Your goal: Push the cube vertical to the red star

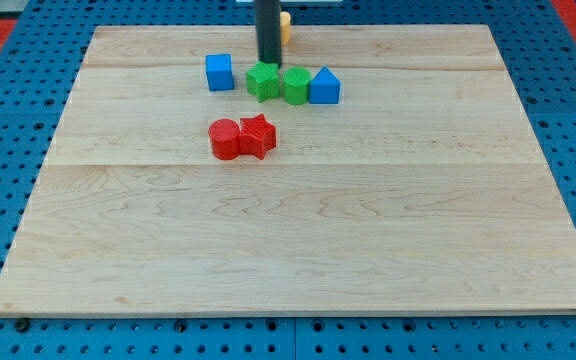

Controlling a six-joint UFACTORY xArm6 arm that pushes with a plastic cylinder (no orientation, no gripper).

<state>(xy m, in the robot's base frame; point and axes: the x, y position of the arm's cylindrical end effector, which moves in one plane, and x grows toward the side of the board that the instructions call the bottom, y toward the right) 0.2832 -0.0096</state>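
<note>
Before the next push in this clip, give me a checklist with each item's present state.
1. Blue cube in view, unobstructed: ok.
2. Red star located: ok; it touches the red cylinder.
3. My tip visible: ok; it sits at the green star, at the far edge.
4. Tip placed against the cube: not ok; the cube lies apart, toward the view's left.
5. Cube already lined up vertically with the red star: not ok; it sits left of the star's column.
6. Yellow block behind the rod, shape: cannot tell.

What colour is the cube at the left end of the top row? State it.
Blue. The blue cube shows plainly in the camera view, left of my tip.
</note>
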